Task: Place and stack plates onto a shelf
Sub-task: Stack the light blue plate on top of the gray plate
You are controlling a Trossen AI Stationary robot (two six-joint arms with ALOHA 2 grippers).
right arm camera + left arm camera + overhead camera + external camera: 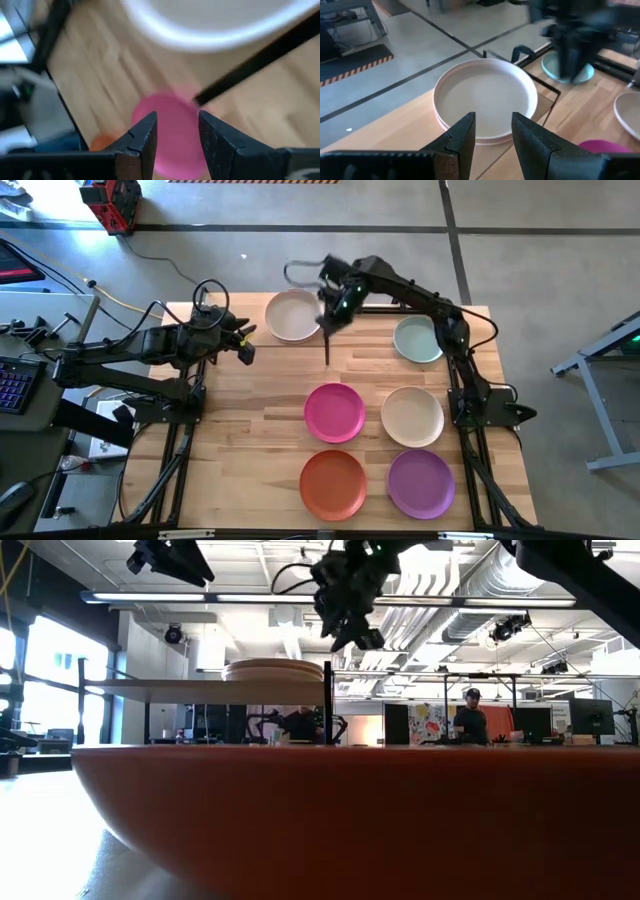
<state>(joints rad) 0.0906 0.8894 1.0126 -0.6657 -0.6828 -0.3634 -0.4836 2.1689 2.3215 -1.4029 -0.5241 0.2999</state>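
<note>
A: Where do the plates lie?
B: A stack on the shelf sits just beside the right gripper, whose fingers gape empty; magenta lies below it. Left gripper, also apart, waits near.
A: Handling?
B: Probably stiff, light, slick; pinch the rim.
A: Views?
B: Only the low view shows stack height.

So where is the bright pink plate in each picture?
High view: the pink plate sits mid-table, in front of the shelf.
Low view: not visible; the orange plate fills the foreground.
Left wrist view: only its edge.
Right wrist view: centre.
Shared landmark: the shelf's black leg.
</note>
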